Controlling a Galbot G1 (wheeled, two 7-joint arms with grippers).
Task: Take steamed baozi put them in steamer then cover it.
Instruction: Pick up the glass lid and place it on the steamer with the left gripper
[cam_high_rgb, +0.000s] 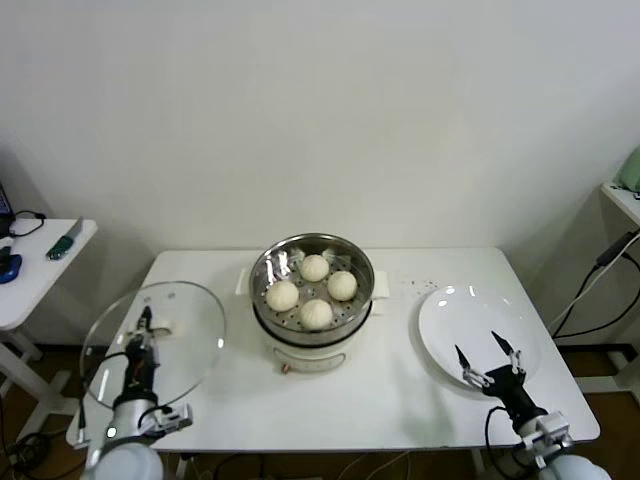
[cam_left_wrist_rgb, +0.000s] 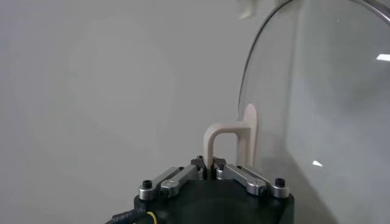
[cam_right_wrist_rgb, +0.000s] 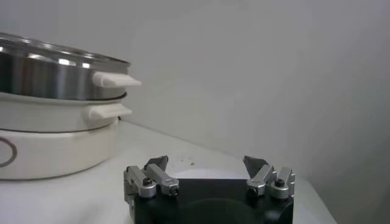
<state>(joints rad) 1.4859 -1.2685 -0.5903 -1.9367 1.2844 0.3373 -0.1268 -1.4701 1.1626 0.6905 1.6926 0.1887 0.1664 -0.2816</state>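
Several cream-white steamed baozi (cam_high_rgb: 315, 267) sit inside the shiny steel steamer (cam_high_rgb: 264, 265) on its white pot base (cam_right_wrist_rgb: 49, 146) at the table's centre. A round glass lid (cam_high_rgb: 190, 345) is lifted off the table at the left, standing tilted. My left gripper (cam_high_rgb: 147, 322) is shut on the lid's beige loop handle (cam_left_wrist_rgb: 226, 137), the jaws pinching its thin leg. My right gripper (cam_high_rgb: 489, 350) hangs open over the white plate (cam_high_rgb: 450, 320) at the right, with nothing between its fingers.
The white table (cam_high_rgb: 400, 400) carries the pot, the plate and a few dark crumbs (cam_high_rgb: 425, 283). A small side table (cam_high_rgb: 40, 275) with tools stands at the far left. Cables (cam_high_rgb: 600, 275) hang at the right.
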